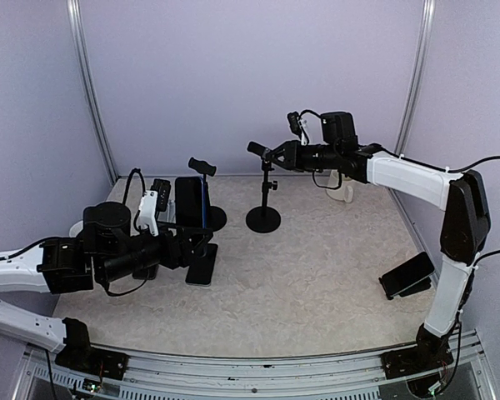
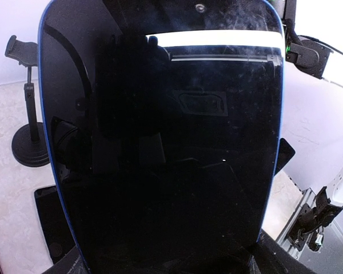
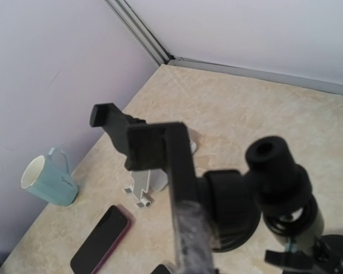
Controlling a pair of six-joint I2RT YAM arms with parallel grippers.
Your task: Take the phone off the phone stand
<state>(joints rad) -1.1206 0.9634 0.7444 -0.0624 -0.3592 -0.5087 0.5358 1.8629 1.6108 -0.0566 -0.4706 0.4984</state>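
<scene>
The phone (image 2: pixel 166 142) is clear of the phone stand (image 1: pixel 264 215) and upright in the left gripper (image 1: pixel 193 235), whose jaws are spread wide across it. The right gripper (image 1: pixel 271 153) is slightly open at the stand's clamp (image 3: pixel 154 145), which holds nothing. Removal appears complete, so the next move calls for a controlled descent to lay the phone flat on the table (image 1: pixel 317 275). One of the two mugs, a teal one (image 3: pixel 48 178), shows nothing inside.

Plain pale lavender walls (image 1: pixel 233 75) enclose the space on three sides, joined at the back corners by slim aluminium uprights (image 1: pixel 89 92). The table (image 1: pixel 317 292) has a beige, marbled top, evenly lit, with a grey metal rail (image 1: pixel 258 367) along its near edge.
</scene>
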